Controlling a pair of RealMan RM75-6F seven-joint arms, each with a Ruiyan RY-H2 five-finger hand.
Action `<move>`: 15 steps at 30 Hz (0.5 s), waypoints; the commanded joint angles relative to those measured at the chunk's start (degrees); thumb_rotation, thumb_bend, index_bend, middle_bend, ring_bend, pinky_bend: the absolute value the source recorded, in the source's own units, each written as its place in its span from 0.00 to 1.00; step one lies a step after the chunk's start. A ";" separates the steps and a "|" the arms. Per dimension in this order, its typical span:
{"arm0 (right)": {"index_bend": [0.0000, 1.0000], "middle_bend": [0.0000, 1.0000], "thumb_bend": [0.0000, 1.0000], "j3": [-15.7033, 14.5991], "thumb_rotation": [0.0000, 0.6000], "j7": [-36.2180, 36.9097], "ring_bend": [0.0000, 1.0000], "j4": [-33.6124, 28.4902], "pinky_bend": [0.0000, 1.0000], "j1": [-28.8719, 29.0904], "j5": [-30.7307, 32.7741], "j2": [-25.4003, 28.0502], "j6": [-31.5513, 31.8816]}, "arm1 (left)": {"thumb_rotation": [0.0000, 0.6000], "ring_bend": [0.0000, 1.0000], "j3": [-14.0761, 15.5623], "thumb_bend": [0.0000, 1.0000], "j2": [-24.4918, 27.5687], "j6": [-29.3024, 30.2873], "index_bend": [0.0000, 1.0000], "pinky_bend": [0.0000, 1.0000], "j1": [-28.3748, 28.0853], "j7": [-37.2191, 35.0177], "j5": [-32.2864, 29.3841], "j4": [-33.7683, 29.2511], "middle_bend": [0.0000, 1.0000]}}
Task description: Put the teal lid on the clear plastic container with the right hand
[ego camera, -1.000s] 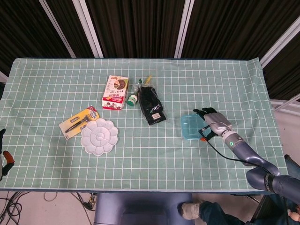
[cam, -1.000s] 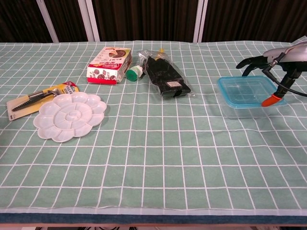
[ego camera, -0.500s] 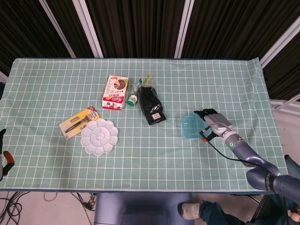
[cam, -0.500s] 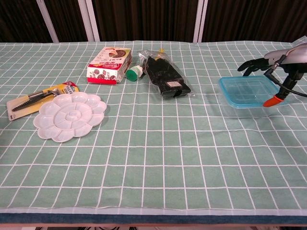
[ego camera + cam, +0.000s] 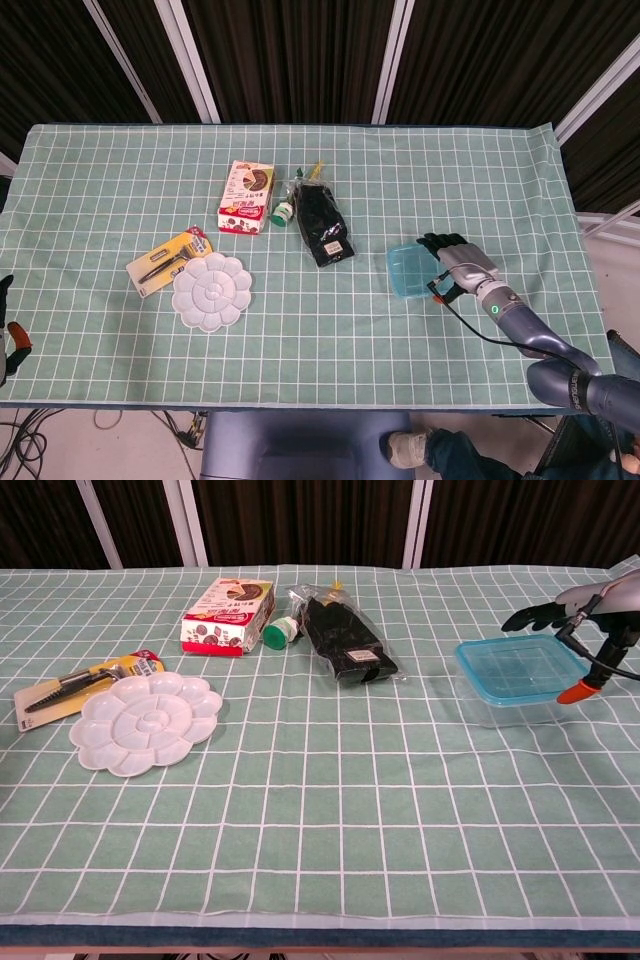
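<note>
Teal lid [image 5: 517,669] seated on the clear plastic container [image 5: 505,706], at the right side of the green checked tablecloth [image 5: 330,330]. Right hand [image 5: 457,262] just right of the container, fingers [image 5: 527,616] spread and extended above the lid's far right corner, holding nothing; whether they touch the lid cannot be told. Orange-tipped thumb [image 5: 574,691] hangs beside the container's right edge. Left hand [image 5: 8,335] only partly visible at the frame's left margin, off the table; its finger state cannot be told. Left of centre: white flower-shaped palette [image 5: 211,290], yellow carded tool pack [image 5: 168,260], snack box [image 5: 247,197], green-capped bottle [image 5: 283,212] and black packaged item [image 5: 324,227].
</note>
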 commanded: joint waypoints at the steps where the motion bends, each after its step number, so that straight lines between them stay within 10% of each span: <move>1: 0.00 0.04 0.25 0.00 1.00 -1.07 0.00 -1.17 0.00 0.24 1.09 0.84 0.24 | 1.00 0.00 0.05 0.77 0.04 -0.08 0.04 0.00 -0.02 0.00 0.03 -0.08 0.00; 15: 0.14 0.03 0.25 1.68 1.00 -6.39 0.00 -7.68 0.00 0.92 8.39 4.09 6.62 | 1.00 0.00 -0.11 0.77 1.09 -0.53 0.04 0.00 -0.01 -1.42 0.00 -1.15 0.00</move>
